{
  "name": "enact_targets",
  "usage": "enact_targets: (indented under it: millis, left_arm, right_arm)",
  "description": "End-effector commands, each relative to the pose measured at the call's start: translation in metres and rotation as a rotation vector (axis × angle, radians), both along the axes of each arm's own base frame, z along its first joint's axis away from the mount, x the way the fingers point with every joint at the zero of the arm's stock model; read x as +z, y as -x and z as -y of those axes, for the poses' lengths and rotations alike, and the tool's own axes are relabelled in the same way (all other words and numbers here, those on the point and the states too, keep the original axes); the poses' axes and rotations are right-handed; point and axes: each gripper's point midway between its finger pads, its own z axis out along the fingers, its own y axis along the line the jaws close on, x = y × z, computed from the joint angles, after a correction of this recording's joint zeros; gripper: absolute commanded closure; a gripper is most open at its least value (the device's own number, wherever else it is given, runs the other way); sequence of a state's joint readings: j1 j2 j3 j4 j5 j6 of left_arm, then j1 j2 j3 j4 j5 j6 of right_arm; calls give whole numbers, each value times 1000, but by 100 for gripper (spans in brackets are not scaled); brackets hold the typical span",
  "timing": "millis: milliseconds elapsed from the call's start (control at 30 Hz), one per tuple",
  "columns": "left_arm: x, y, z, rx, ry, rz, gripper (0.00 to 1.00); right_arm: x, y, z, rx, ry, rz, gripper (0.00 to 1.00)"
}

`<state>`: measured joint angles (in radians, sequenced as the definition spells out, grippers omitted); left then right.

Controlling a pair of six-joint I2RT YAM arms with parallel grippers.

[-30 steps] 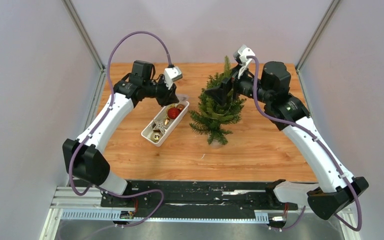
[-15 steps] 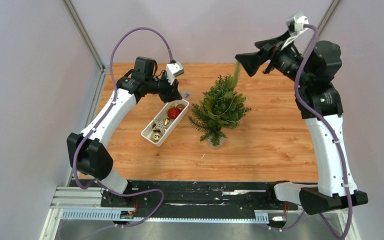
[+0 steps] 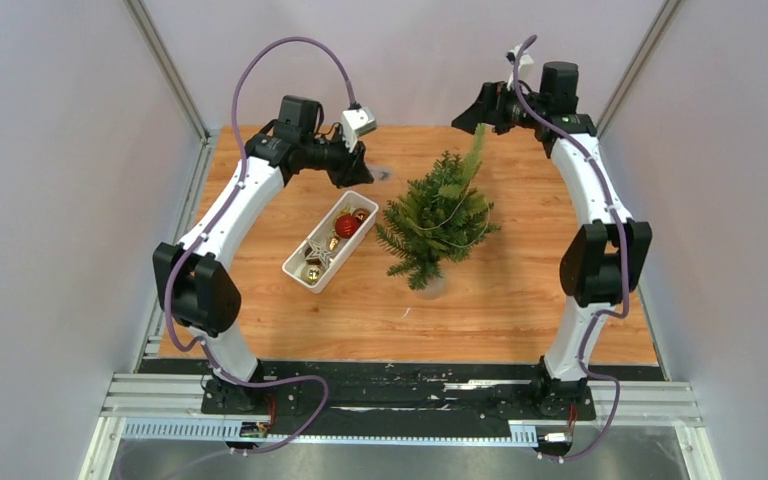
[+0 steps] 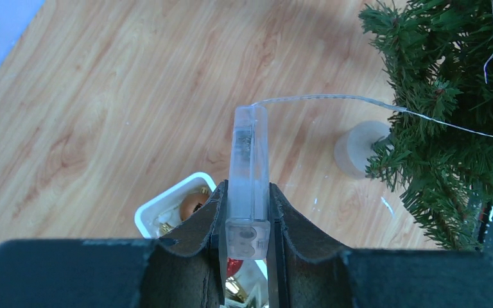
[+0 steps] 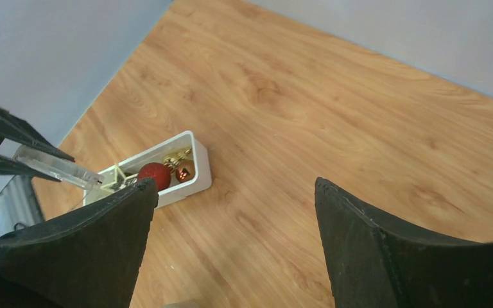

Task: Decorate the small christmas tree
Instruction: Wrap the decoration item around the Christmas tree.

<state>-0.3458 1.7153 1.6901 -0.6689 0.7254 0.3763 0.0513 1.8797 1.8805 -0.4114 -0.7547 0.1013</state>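
The small christmas tree (image 3: pixel 438 215) stands mid-table on a clear round base (image 4: pixel 358 149), with a thin light wire (image 4: pixel 334 99) draped into its branches (image 4: pixel 449 115). My left gripper (image 3: pixel 353 172) hangs above the far end of the white tray (image 3: pixel 298 272) and is shut on the wire's clear plastic battery box (image 4: pixel 249 167). My right gripper (image 3: pixel 466 119) is raised behind the tree top, apart from it. In the right wrist view the right gripper (image 5: pixel 231 186) is open with only bare wood between its fingers.
The white tray (image 5: pixel 196 181) holds a red ball (image 5: pixel 153 173), gold baubles (image 3: pixel 334 243) and a star (image 3: pixel 318 254). Grey walls and metal posts enclose the table. Both arm bases sit on the black rail (image 3: pixel 400 385) at the near edge.
My right arm has moved from above the tree and swung down and back to the far edge of the table. My left gripper has shifted slightly back, still holding the box.
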Motion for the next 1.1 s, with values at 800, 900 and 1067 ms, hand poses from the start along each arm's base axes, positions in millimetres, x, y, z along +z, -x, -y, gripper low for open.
enact_targets:
  millis: [800,900,1067]
  left_arm:
    - [26,-4,23,-112,24,92,100]
    - [27,-3,24,-114,26,89,100]
    - [26,-2,25,-115,12,96,100]
  right_arm:
    - [-3,91,-167,929,-147,266,21]
    - [-13,96,-172,943,-150,243,27]
    - [-25,99,-184,919,-112,237,28]
